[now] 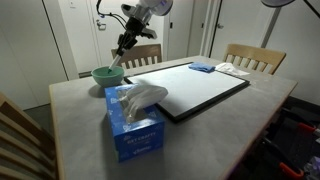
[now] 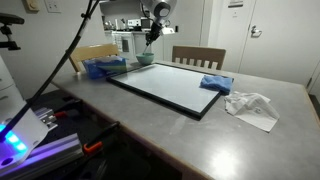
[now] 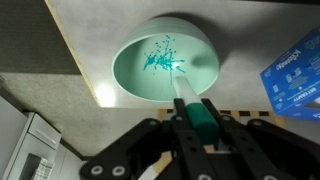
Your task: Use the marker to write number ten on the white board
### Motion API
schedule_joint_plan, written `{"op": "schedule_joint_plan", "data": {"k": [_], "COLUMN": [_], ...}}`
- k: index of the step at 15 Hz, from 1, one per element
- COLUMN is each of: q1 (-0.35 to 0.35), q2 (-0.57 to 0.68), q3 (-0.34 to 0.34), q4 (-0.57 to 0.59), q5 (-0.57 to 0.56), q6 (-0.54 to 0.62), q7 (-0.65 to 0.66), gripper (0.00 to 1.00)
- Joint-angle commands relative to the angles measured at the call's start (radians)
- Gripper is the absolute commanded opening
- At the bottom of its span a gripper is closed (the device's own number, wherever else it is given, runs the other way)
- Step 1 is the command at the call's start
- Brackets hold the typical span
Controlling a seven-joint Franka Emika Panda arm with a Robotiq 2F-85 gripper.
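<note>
Black two-fingered claw (image 3: 205, 140) clenched on the slim pale marker with a green collar (image 3: 190, 96), tip jutting out ahead of the fingers. Hangs in the air above the grey table (image 1: 265, 110), touching nothing but the marker.

Directly beneath the claw, a round mint-green bowl (image 3: 165, 62), teal ink splashed on its floor. Marker tip above the bowl; contact with it not clear from the wrist view. Just beside the claw's line, a corner of the blue cardboard tissue box (image 3: 295, 75).

Well apart from the claw, the large flat white board with a thin black frame (image 1: 195, 88), lying on the table, no writing visible. Beyond it, farthest from the claw, a small blue cloth pad (image 1: 202, 68) and a crumpled white tissue (image 2: 252, 105).

Likely trouble ahead: a low sweep towards the board clipping the bowl rim or the tissue box; hard pressure tilting the marker in the grip or pushing it back through the fingers; too light a touch leaving broken strokes; an unfixed board sliding under the tip and smearing the digits.
</note>
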Motion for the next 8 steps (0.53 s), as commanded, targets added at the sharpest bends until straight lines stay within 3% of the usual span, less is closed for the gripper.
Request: {"op": "schedule_joint_plan", "data": {"k": [1,8], "q1": [0.034,0.097], "q2": [-0.101,-0.253], "q3": [-0.079,-0.238], "q4": [-0.014,-0.060], "q5": [-0.108,-0.329], "q6": [-0.080,-0.235], "q7": [0.050,0.257], "gripper": [0.05,0.05]}}
